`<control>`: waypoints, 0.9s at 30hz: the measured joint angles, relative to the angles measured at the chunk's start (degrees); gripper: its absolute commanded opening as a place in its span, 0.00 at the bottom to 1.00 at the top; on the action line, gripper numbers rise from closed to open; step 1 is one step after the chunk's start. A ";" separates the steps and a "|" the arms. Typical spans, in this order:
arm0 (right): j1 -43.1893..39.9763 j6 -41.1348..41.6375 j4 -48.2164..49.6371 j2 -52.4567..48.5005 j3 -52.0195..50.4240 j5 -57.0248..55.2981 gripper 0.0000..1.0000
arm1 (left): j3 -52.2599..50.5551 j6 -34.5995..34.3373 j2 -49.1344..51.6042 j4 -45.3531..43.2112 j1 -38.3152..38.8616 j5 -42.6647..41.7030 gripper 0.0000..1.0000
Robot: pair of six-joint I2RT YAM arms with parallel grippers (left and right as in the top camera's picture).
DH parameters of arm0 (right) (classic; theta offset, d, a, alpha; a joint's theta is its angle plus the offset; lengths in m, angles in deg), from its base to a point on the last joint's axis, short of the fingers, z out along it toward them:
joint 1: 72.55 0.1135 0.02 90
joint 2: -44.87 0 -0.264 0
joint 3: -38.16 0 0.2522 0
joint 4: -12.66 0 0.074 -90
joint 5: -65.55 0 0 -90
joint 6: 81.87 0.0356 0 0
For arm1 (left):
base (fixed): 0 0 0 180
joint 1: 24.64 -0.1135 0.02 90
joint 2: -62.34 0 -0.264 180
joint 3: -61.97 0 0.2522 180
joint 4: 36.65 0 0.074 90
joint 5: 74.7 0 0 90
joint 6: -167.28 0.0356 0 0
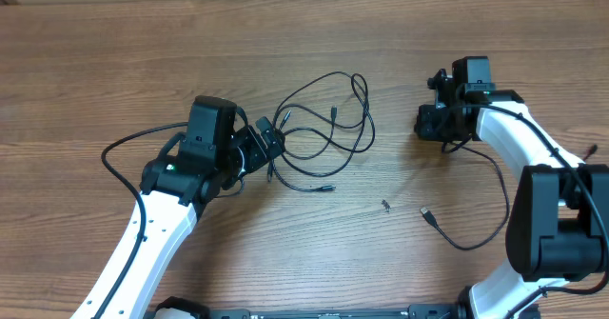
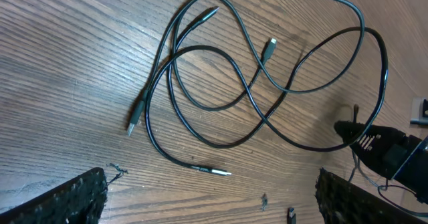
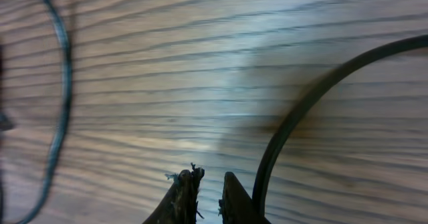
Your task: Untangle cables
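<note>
**Left gripper (image 1: 265, 149) spread wide at the tangle's near edge**

Left gripper (image 2: 212, 198) has its jaws as far apart as they go and holds nothing. The two dark pads sit at either lower corner of the wrist view, with bare table (image 1: 114, 62) between them. The cables (image 1: 324, 134) lie straight ahead of it. Seen from overhead, the nearest loops reach right up to its fingertips, and the knot stretches away from it toward the other arm. That puts the bundle's long axis roughly in line with the left gripper's own pointing direction.

In the wrist view the cables (image 2: 264, 116) cross one another ahead and a little to the right of the open jaws. One plug end (image 2: 217, 173) lies closest, just in front of the gap. Its strand runs slantwise across the gap, not along it.

Right gripper (image 1: 433, 124) is on the far side of the knot and stands apart from it. Its fingers (image 3: 180, 197) are pressed almost together, with nothing visible between the tips. A separate strand (image 3: 301, 102) curves off just beside the outer finger. I cannot tell whether it is nipped lower down. From overhead that strand (image 1: 502, 190) trails back along the right arm, well apart from the knot.

Judging by position, the left arm is the nearer one to the tangle. Its easiest catch looks like the plug-ended strand crossing its jaws.
</note>
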 measured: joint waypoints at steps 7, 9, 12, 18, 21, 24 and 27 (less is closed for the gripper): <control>-8.74 0.02 0.79 -0.04 0.00 -6.12 0.13 | 0.00 0.00 0.00 0.00 0.00 0.00 0.99; -13.57 0.09 1.11 -0.07 0.00 -6.71 0.12 | 0.00 0.00 0.00 0.00 0.00 0.00 0.99; -18.78 0.22 1.49 -0.11 0.00 -7.17 0.10 | 0.00 0.00 0.00 0.00 0.00 0.00 1.00; -31.36 1.66 2.23 -0.42 0.00 -7.78 0.05 | 0.00 0.00 0.00 0.00 0.00 0.00 1.00; -37.46 2.78 2.34 -0.44 0.00 -7.41 0.04 | 0.00 0.00 0.00 0.00 0.00 0.00 1.00; -40.65 3.39 2.56 -0.44 0.00 -5.60 0.04 | 0.00 0.00 0.00 0.00 0.00 0.00 1.00; -41.18 3.61 2.58 -0.44 0.00 -3.26 0.07 | 0.00 0.00 0.00 0.00 0.00 0.00 1.00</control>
